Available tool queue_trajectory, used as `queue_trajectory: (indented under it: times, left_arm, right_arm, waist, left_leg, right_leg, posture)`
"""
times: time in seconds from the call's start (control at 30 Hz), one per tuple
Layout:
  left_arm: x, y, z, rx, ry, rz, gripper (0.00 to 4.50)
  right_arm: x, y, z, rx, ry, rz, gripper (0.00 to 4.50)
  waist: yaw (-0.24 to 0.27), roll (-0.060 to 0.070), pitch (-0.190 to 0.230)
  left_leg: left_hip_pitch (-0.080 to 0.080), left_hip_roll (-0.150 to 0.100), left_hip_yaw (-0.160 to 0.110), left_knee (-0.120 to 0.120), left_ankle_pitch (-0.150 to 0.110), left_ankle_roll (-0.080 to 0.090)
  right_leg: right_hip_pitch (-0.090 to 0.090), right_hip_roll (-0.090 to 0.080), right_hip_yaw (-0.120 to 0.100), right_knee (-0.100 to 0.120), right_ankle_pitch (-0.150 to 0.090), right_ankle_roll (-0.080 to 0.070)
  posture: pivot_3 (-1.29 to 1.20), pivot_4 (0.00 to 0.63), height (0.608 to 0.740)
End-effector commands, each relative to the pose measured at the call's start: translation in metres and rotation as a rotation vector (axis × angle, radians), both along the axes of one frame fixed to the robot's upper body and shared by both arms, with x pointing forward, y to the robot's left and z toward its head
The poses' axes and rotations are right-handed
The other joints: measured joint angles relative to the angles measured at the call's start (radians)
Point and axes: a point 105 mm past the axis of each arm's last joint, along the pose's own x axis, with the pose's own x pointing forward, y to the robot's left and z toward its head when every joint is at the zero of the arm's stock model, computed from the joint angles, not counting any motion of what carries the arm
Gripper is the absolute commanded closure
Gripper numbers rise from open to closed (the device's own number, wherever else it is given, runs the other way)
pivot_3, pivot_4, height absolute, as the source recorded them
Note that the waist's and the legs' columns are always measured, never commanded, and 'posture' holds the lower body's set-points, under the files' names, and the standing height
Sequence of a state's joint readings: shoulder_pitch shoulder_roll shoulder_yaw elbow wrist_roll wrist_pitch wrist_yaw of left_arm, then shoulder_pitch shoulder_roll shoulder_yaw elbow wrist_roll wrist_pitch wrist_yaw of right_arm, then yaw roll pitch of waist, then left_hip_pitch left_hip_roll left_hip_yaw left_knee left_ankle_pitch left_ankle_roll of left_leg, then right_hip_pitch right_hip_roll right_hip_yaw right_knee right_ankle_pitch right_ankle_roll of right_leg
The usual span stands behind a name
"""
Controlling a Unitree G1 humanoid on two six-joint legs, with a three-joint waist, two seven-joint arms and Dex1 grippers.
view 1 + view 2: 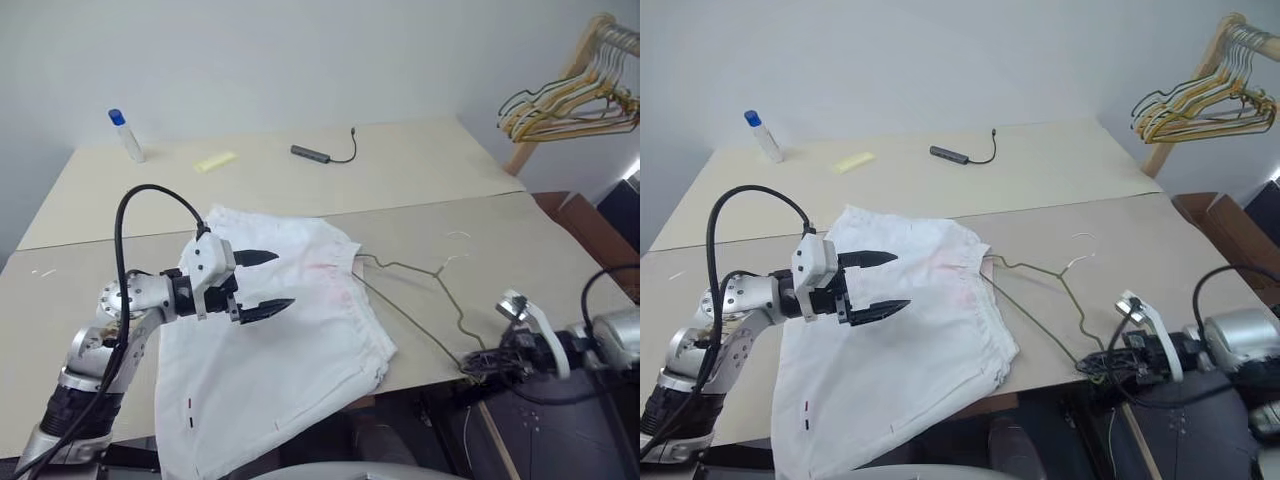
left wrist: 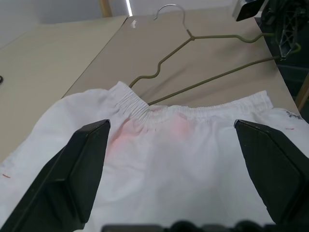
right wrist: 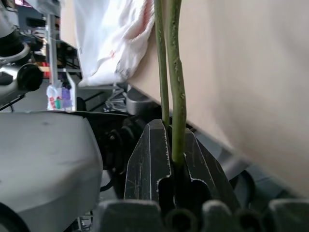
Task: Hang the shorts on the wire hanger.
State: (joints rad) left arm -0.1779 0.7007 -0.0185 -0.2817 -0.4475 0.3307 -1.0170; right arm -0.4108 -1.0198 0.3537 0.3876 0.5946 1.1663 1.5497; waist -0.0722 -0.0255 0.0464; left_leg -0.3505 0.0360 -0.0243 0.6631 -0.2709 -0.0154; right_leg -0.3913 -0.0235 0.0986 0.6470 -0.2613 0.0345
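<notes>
Over the shorts (image 1: 290,340), left gripper (image 1: 268,283) gapes; right gripper (image 3: 173,145) clamps wire hanger (image 1: 420,300)

Looking like a lab or test room rather than a home: plain beige tabletops (image 1: 420,170) pushed together against a bare pale wall (image 1: 300,50), a loose dark grey cabled adapter (image 1: 312,153) lying out, a bunch of yellowish and dark wire hangers (image 1: 570,105) hanging from a wooden rack (image 1: 560,90).

Silver-jointed robot arms with black fingers

A looping black cable runs behind the left gripper (image 1: 262,284), whose white housing backs tapered black fingers.
</notes>
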Motion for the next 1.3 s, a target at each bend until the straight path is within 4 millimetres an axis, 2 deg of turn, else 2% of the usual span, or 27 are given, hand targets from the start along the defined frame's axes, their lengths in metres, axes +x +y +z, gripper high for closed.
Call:
queue_trajectory:
  times: [0.03,0.17,0.43,0.67,0.83,1.03,1.13,1.3]
  left_arm:
    - [0.000,-0.004,0.008,0.005,-0.050,-0.009,0.04]
    - [-0.003,-0.004,0.007,0.007,-0.051,-0.002,0.04]
    - [-0.004,-0.006,0.001,0.011,-0.050,0.013,0.04]
    - [-0.002,-0.009,0.000,0.001,-0.063,0.023,0.04]
    - [-0.003,-0.008,-0.001,-0.005,-0.062,0.035,0.04]
    - [0.000,-0.005,0.001,-0.003,-0.070,0.035,0.04]
    - [0.008,-0.003,0.009,-0.006,-0.100,0.044,0.04]
    - [0.030,0.008,0.050,-0.055,-0.217,0.086,0.04]
  right_arm:
    - [0.019,-0.001,0.003,-0.004,-0.037,0.011,4.50]
    - [0.037,-0.001,0.003,-0.035,-0.070,0.011,4.50]
    - [0.042,0.014,0.006,-0.018,-0.052,0.094,4.50]
    - [0.073,0.015,0.013,-0.006,-0.088,-0.029,4.50]
    - [0.079,0.019,0.014,0.040,-0.161,-0.036,4.50]
    - [0.094,0.030,0.020,0.004,-0.521,0.071,4.50]
    - [0.099,0.036,0.033,-0.006,-0.643,0.098,4.50]
    - [0.104,0.051,0.056,-0.130,-0.882,0.206,4.50]
  waist:
    - [0.003,0.000,0.000]
    - [0.012,0.000,0.000]
    - [0.036,0.001,0.000]
    - [0.034,0.001,0.000]
    - [0.053,0.001,0.000]
    - [0.061,0.001,0.000]
    - [0.061,0.001,0.000]
    - [0.057,0.001,-0.001]
  left_leg:
    - [0.000,0.000,0.000,0.000,0.000,0.000]
    - [0.001,-0.001,0.000,0.000,0.000,0.000]
    - [0.001,-0.001,0.000,0.001,0.000,0.000]
    - [0.002,-0.001,0.000,0.001,0.000,0.000]
    - [0.000,-0.001,0.000,0.001,0.000,0.000]
    - [-0.001,-0.001,-0.001,0.002,0.000,0.000]
    - [-0.002,-0.001,-0.001,0.002,0.000,0.000]
    - [-0.002,-0.001,-0.001,0.002,0.000,0.000]
  right_leg:
    - [0.000,0.000,0.000,0.000,0.000,0.000]
    - [-0.002,-0.001,0.000,-0.001,0.001,-0.001]
    - [-0.002,-0.002,-0.001,0.000,0.002,-0.004]
    - [-0.002,-0.001,-0.001,0.000,0.003,-0.005]
    - [-0.003,-0.002,-0.001,0.000,0.004,-0.007]
    - [-0.004,-0.002,-0.002,0.001,0.004,-0.007]
    - [-0.004,-0.002,-0.002,0.001,0.004,-0.007]
    - [-0.005,-0.001,-0.002,0.002,0.004,-0.007]
  posture:
    - [0.02,0.000,0.740]
    - [0.04,0.000,0.740]
    - [0.06,0.000,0.740]
    - [0.08,0.000,0.740]
    - [0.08,0.000,0.740]
    - [0.06,0.000,0.740]
    - [0.05,0.000,0.740]
    - [0.04,0.000,0.740]
